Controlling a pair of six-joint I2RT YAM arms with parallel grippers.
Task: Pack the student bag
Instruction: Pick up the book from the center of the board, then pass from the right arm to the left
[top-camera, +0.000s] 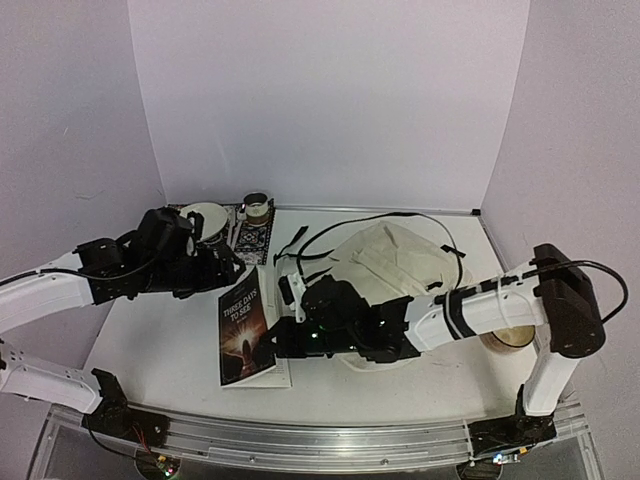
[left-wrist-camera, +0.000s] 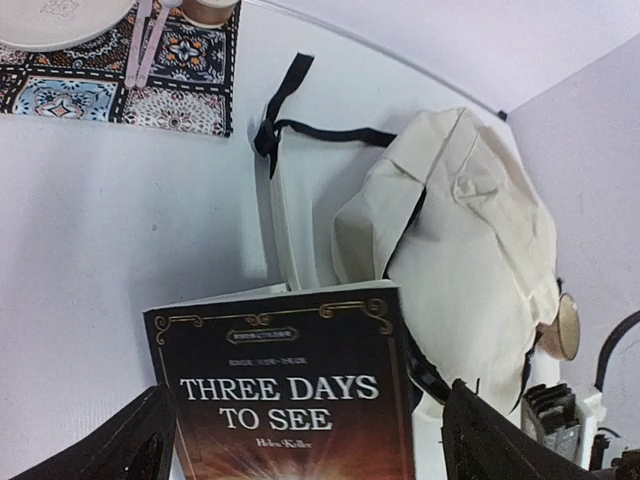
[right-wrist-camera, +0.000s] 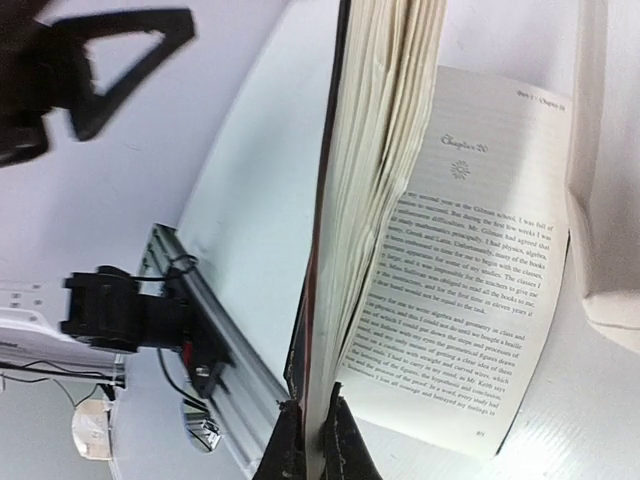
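The student bag (top-camera: 395, 262), cream fabric with black straps, lies at the middle right of the table; it also shows in the left wrist view (left-wrist-camera: 470, 230). A dark book titled "Three Days to See" (top-camera: 243, 330) lies left of it. My right gripper (top-camera: 280, 340) is shut on the book's cover and a sheaf of pages (right-wrist-camera: 375, 150), holding them raised on edge while a printed page (right-wrist-camera: 470, 260) lies flat below. My left gripper (top-camera: 222, 268) is open, its fingers (left-wrist-camera: 480, 435) spread wide on either side of the book's far end (left-wrist-camera: 290, 400), not touching it.
A patterned mat (top-camera: 255, 235) with a white plate (top-camera: 203, 218) and a cup (top-camera: 256, 206) lies at the back left. A tan round roll (top-camera: 508, 338) sits by the right arm. A cream strap lies beside the bag. A metal rail (top-camera: 300, 440) edges the front.
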